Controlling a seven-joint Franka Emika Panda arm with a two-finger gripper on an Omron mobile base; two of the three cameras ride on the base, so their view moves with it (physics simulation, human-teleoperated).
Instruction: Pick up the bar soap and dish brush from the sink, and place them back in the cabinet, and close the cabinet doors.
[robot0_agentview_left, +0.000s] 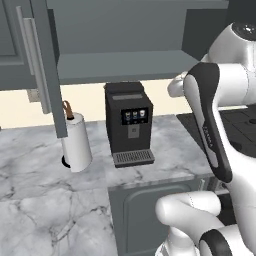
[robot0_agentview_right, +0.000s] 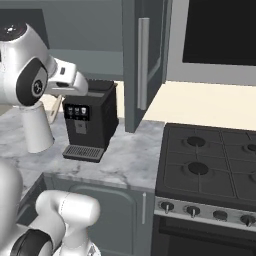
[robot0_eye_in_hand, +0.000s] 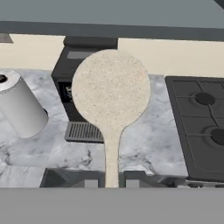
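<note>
Dish brush (robot0_eye_in_hand: 111, 94) stood clamped by its handle in the closed claw (robot0_eye_in_hand: 111, 183); the thin handle could twist loose, dropping onto the coffee machine (robot0_eye_in_hand: 83, 87) beyond.

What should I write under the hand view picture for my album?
The hand holds the dish brush up before a coffee machine, paper towel roll and stove.

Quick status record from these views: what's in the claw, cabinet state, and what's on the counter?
claw: shut on the dish brush, handle between the fingertips, round head pointing away from the hand
cabinet: open, visible shelf part bare
cabinet doors: left door and right door both swung open
counter: coffee machine, paper towel roll
beside counter: stove
bar soap: not seen
</note>
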